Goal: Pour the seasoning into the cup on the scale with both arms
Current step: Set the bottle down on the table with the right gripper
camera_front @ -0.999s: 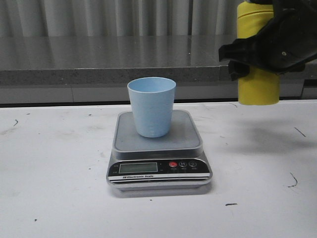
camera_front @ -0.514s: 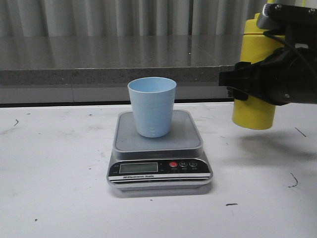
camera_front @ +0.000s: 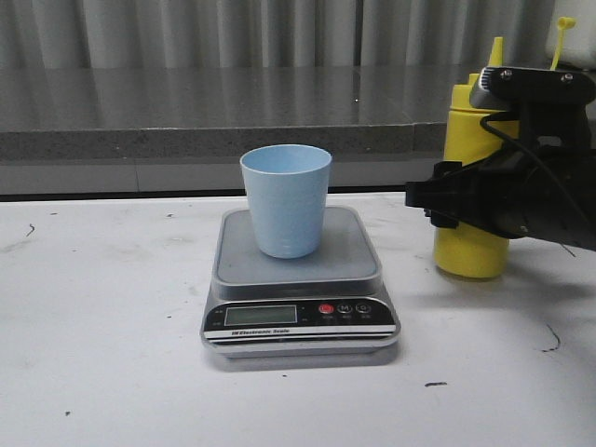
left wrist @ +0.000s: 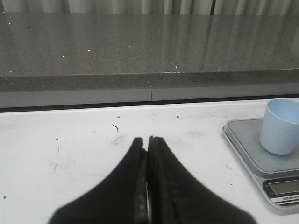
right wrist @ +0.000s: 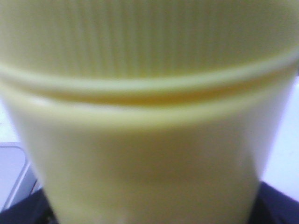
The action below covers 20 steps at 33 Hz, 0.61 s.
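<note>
Yellow seasoning point(camera_front: 470, 244) now stands upright at the right of the frame, base on the white bench point(camera_front: 102, 372), lower than a second ago, pinched by the right pincer point(camera_front: 470, 200). Blue cup point(camera_front: 286, 200) sits unmoved on the scale point(camera_front: 298, 303). Left pincer point(left wrist: 148, 161) is pressed together, empty.

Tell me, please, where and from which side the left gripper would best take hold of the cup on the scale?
Probably mid-wall of the cup, coming in level from the robot's left. It stands upright on the scale with no handle and tapers downward, so a side pinch below the rim should hold. The bottle and right gripper crowd the other side. The left gripper is shut and must open first.
</note>
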Tool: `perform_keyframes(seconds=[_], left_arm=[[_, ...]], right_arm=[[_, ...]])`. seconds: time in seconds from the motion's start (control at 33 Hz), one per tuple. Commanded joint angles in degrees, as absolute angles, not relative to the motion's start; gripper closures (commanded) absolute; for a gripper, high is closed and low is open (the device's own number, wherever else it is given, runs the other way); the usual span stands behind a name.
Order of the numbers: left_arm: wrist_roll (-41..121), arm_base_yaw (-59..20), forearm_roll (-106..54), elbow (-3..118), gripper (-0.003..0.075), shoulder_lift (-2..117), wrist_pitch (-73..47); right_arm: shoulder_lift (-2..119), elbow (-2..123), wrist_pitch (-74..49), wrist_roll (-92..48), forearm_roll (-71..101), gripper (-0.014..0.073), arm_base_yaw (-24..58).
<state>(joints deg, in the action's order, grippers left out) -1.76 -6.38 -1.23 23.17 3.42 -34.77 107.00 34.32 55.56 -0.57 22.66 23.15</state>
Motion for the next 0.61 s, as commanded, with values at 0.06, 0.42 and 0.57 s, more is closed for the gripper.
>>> perform_keyframes(seconds=[0.06,0.42,0.57], left_arm=[[-2.4,-6.2,-1.7,24.6,0.0740,4.0,-30.0],[-2.4,-6.2,-1.7,24.6,0.0740,4.0,-30.0],[-2.4,-6.2,-1.7,24.6,0.0740,4.0,-30.0]], right_arm=[[104.2,34.1,62.4,-0.4,21.4,0.0491,22.9],[104.2,32.2,62.5,-0.4,21.4,0.0046,22.9],[104.2,32.1,62.8,-0.4,21.4,-0.0015,23.1]])
